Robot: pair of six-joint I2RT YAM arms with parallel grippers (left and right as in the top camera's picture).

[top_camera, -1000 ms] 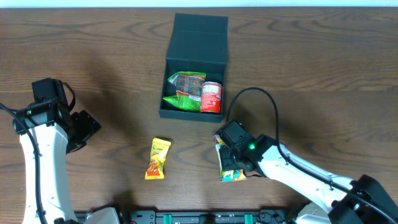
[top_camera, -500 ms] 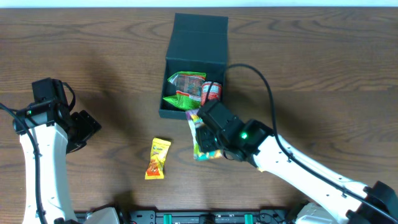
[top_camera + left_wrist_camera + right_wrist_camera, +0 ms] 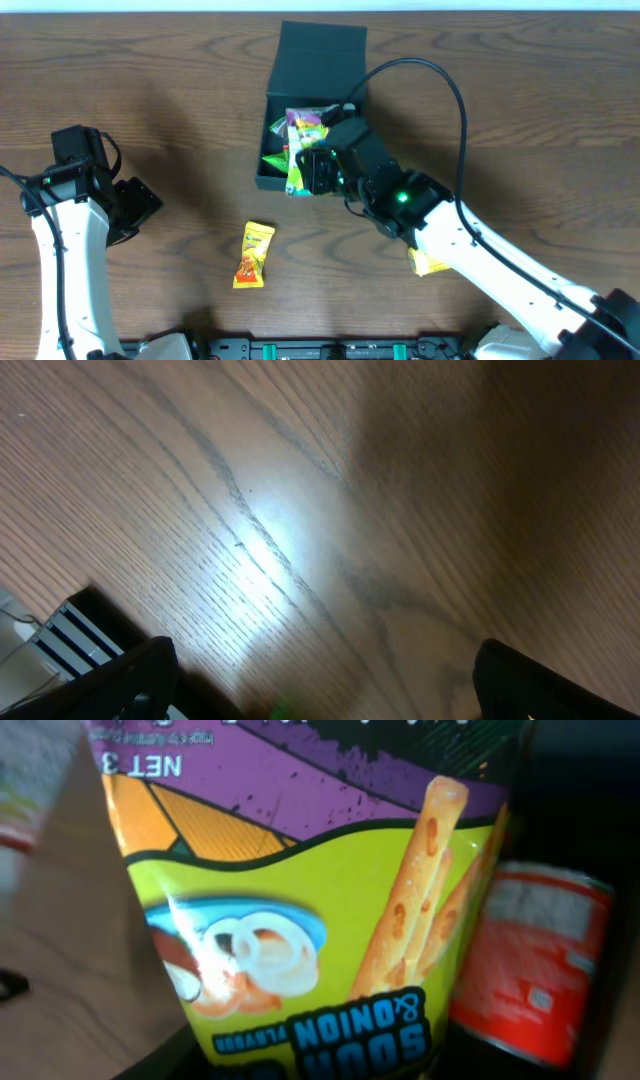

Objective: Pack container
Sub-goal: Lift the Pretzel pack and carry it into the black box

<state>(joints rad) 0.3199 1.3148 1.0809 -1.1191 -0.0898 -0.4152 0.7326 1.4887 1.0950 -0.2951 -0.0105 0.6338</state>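
- Between the jaws of the right gripper [image 3: 308,168] sits a bag [image 3: 300,130], firmly grasped and held roughly upright. Its purple top and lime body fill the right wrist view, printed with onion rings and sticks.
- Directly below those jaws lies the container [image 3: 268,182], a dark teal box on the table [image 3: 500,120]. The bag is over its front-left part, and how deep the bag reaches inside cannot be told.
- Beyond the jaws, on the container's far side, the lid [image 3: 322,45] lies folded back flat.
- Just right of the grasped bag, in the wrist view, a red can [image 3: 530,970] lies on its side inside the container, close beside the bag.
- Left of the jaws, a green packet [image 3: 273,160] lies inside the container against its left wall.
- Behind the jaws, back along the right arm, a yellow packet [image 3: 428,263] lies on the table, partly covered by the arm.
- Nearer the front edge and left of the right jaws, an orange-and-yellow packet [image 3: 254,254] lies on the table, apart from the container.
- Well apart from all of these, at the table's left side, is the left gripper [image 3: 138,208], its jaws released and spread wide. Its fingers [image 3: 130,680] show at the lower corners of its wrist view, with wood grain between them.
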